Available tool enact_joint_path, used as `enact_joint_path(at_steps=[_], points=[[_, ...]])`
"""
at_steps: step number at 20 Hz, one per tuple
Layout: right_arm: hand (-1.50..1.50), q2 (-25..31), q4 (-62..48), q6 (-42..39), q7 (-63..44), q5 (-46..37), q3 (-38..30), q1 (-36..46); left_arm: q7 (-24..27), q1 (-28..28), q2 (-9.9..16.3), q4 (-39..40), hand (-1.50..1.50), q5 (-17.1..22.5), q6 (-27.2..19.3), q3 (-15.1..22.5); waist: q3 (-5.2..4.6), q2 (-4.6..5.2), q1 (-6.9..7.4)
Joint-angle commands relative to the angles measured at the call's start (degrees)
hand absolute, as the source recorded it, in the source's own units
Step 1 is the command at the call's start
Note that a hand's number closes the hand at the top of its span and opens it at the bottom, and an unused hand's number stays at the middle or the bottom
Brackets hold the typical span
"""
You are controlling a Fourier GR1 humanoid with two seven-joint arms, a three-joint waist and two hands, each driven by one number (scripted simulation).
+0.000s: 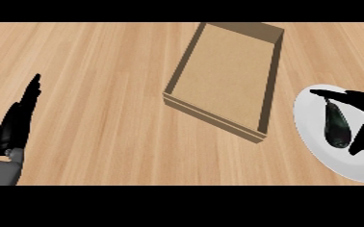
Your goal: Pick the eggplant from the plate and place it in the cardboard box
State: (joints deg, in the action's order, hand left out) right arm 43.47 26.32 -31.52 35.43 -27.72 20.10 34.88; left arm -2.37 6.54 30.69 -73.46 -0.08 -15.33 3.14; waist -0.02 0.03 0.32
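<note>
The wooden worktop point(99, 67) spreads wide, and on it the cardboard box point(224, 79) sits open with nothing inside, so the placing is all still to do. To its right, at the edge of view, the white plate point(320, 146) carries the dark eggplant point(337, 125), not yet lifted. The right robot hand point(350, 97) reaches over it, dark fingers on either side of the eggplant, though I can't tell if they have closed on it. The left robot hand point(20, 115) rests open at the far left edge, holding nothing. Only the box's right wall stands between plate and box floor.
</note>
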Motion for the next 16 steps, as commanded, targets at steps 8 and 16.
enact_joint_path(at_steps=[8,16], points=[[1.5,-5.2,-0.92,6.81,-1.41,-2.33,-3.41,-0.25,0.88,0.27,-3.58,0.42,0.0,-3.32,0.11,-1.41,0.06,0.14,0.2],[1.5,-5.71,-1.38,17.07,-1.44,-3.87,-7.73,-0.89,1.77,-2.91,-3.82,-1.37,0.0,-3.78,1.91,-3.9,0.03,0.03,0.03]])
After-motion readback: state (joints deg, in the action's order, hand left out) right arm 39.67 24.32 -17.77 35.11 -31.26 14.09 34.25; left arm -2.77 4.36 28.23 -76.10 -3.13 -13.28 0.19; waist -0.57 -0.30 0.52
